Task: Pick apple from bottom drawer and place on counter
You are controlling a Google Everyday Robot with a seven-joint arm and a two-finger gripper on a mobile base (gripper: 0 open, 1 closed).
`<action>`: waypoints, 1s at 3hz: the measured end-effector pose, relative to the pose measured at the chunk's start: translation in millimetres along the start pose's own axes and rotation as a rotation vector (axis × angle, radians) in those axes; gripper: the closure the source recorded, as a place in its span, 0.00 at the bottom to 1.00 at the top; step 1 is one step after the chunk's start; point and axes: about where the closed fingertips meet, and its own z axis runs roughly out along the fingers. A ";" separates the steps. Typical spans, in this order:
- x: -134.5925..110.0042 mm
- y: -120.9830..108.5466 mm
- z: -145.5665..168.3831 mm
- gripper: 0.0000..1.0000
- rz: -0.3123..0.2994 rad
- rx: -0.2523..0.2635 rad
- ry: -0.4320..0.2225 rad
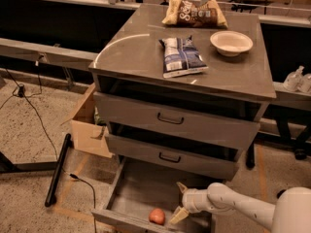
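Note:
The apple, small and reddish-orange, lies on the floor of the pulled-out bottom drawer, near its front edge. My gripper reaches in from the lower right on a white arm, just right of the apple and slightly above it. Its two pale fingers are spread apart and hold nothing. The counter is the grey-brown cabinet top above, with a pale curved streak at its left.
On the counter lie a dark blue snack bag, a brown snack bag and a cream bowl. Two shut drawers with dark handles sit above the open one. A cardboard box stands left of the cabinet. Cables cross the floor.

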 end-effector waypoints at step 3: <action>12.8 -10.9 56.2 0.00 0.017 -0.026 -0.001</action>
